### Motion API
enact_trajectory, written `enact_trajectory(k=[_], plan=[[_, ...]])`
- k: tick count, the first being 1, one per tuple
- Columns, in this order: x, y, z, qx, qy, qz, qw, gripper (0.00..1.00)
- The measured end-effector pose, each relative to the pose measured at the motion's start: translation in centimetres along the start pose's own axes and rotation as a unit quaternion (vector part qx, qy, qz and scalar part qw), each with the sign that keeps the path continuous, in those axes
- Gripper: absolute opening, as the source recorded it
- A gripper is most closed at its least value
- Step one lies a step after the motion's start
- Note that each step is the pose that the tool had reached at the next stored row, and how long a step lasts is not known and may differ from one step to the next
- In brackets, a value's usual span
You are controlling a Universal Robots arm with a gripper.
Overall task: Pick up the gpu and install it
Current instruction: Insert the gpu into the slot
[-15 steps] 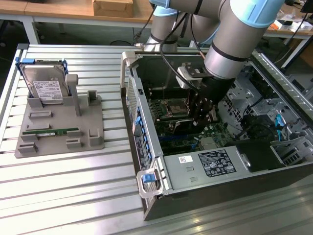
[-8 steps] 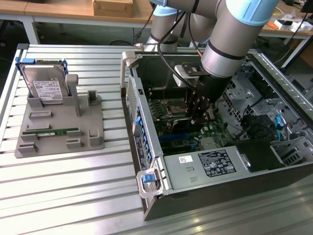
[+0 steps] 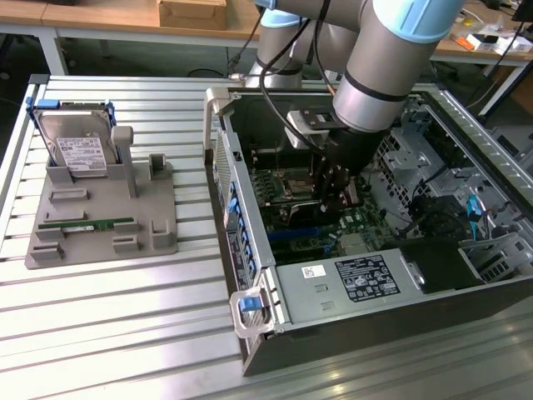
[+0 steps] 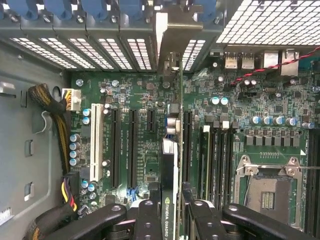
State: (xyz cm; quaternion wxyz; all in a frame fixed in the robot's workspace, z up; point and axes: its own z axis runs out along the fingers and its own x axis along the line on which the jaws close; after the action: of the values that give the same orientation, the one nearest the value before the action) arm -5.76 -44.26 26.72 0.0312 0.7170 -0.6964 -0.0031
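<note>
Inside the open computer case [image 3: 250,250] my gripper [image 3: 333,187] hangs low over the green motherboard [image 3: 308,221]. In the wrist view the gripper [image 4: 170,215] is shut on the gpu [image 4: 170,170], with one black finger [image 4: 147,217] on each side of it. The gpu is seen edge-on as a thin dark card with white lettering. Its silver end bracket [image 4: 167,45] reaches the case's rear slot wall. The card stands upright among the long black expansion slots [image 4: 132,150]. Whether its lower edge sits in a slot is hidden.
A grey fixture [image 3: 100,217] on the slatted table at the exterior view's left holds a hard drive [image 3: 79,150] and a green memory stick [image 3: 87,224]. Inside the case are a power supply [image 3: 350,279], a CPU socket [image 4: 267,192], a cable bundle [image 4: 52,120] and drive cages [image 3: 425,158].
</note>
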Motion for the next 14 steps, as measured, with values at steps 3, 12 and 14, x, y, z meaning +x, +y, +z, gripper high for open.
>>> enact_trajectory(k=[3, 12, 14], plan=[[0.03, -0.03, 0.00, -0.0002, 0.0000, 0.000, 1.0000, 0.27], [0.43, -0.62, -0.02, -0.0018, -0.0012, -0.001, 1.0000, 0.27], [0.60, -0.62, -0.01, -0.0018, -0.0016, -0.001, 1.0000, 0.27]])
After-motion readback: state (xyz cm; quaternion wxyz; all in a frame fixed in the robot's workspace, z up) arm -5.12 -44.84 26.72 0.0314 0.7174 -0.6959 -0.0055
